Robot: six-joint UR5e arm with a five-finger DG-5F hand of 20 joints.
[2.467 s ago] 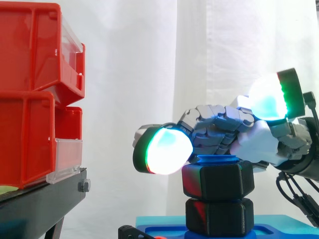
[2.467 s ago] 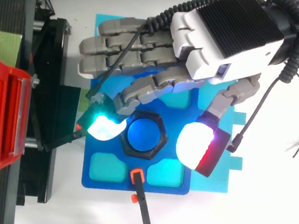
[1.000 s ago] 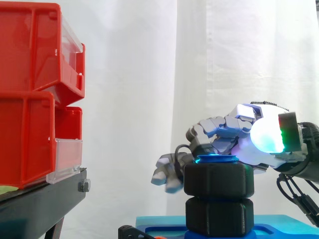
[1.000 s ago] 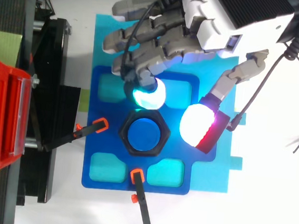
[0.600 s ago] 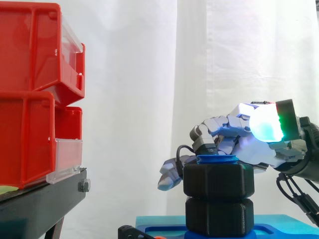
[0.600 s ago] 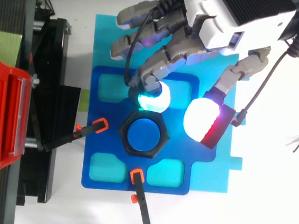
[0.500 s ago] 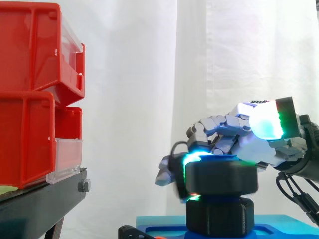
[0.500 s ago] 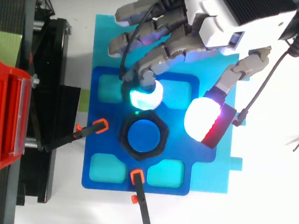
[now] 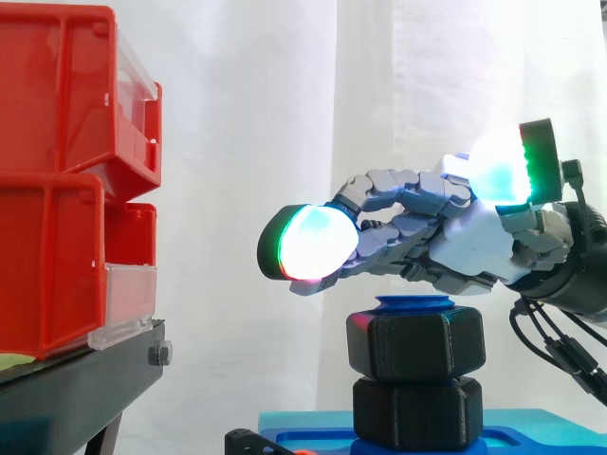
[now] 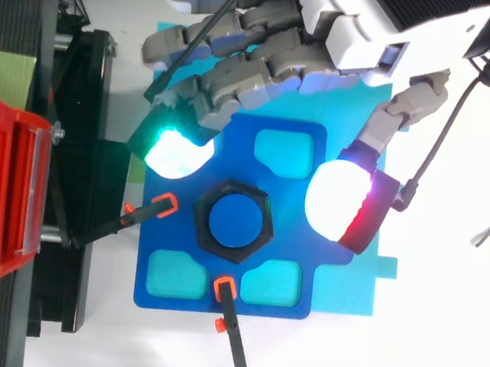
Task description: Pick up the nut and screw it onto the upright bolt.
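Note:
A black hexagonal nut [image 9: 415, 345] sits on the blue upright bolt [image 10: 234, 220], whose blue top shows just above the nut [image 10: 234, 221]. Below it in the side view a second black hex block [image 9: 417, 413] rests on the blue base [image 10: 292, 240]. My hand [image 9: 465, 244] hovers above the nut, apart from it, with its fingers stretched out to the left and its thumb raised. From above, one glowing fingertip [image 10: 177, 153] lies up and left of the nut and the glowing thumb pad [image 10: 340, 200] lies to its right. The hand is open and holds nothing.
Red bins [image 9: 66, 180] stand stacked on a black stand [image 9: 85, 379] at the left. Two black clamps with orange tips [image 10: 163, 203] [image 10: 226, 290] touch the blue base from the left and from below. A light blue mat [image 10: 366, 282] lies under the base.
The hand has risen off the nut and spread its fingers out to the left. The fingertip that touched the nut's far side now hangs clear of it. The nut sits level again.

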